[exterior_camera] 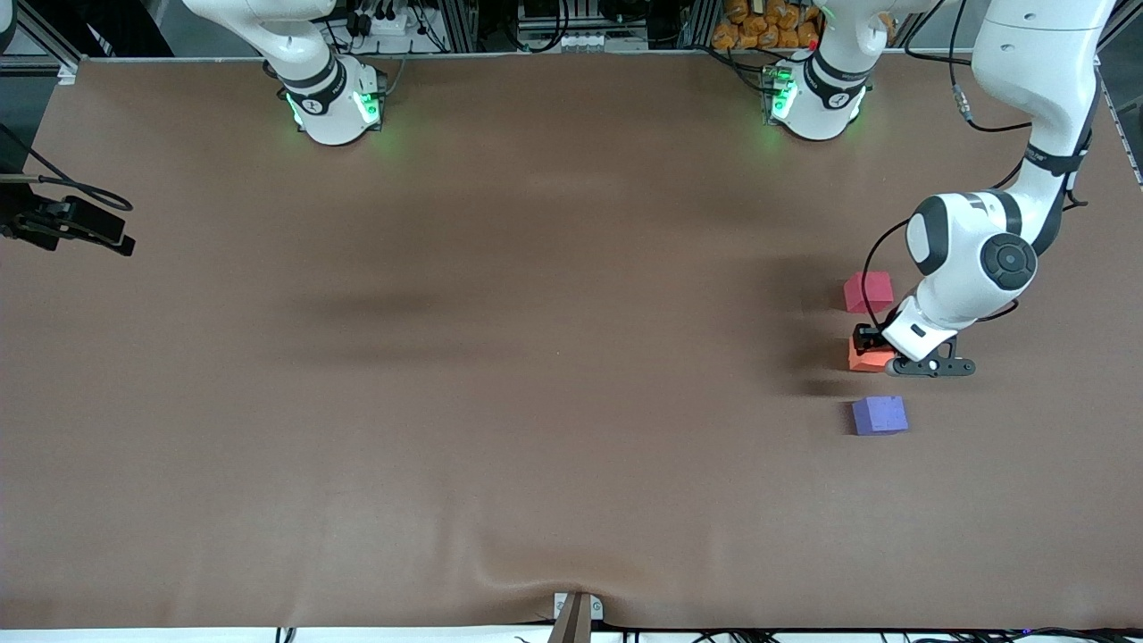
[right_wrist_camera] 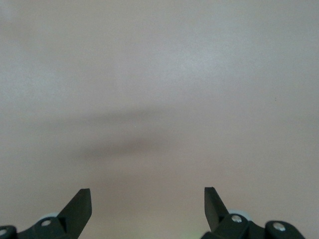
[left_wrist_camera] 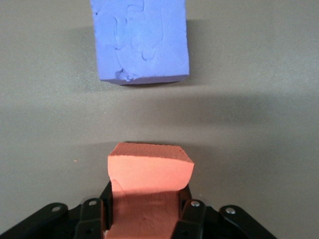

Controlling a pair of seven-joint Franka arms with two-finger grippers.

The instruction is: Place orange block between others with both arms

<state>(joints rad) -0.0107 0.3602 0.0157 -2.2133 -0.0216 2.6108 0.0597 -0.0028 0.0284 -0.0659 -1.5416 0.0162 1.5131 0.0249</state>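
Orange block [left_wrist_camera: 149, 172] clamped in my left gripper [left_wrist_camera: 148, 211], between red-pink cube [exterior_camera: 868, 291] and purple cube [left_wrist_camera: 140, 39]; right gripper [right_wrist_camera: 148, 209] apart, waiting.

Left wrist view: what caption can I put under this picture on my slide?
The left end effector pinches the orange block just short of the purple block on the brown table.

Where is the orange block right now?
The orange block is pinched in the left gripper, toward the left arm's end of the table. In the front view it sits between the red-pink cube and the purple cube.
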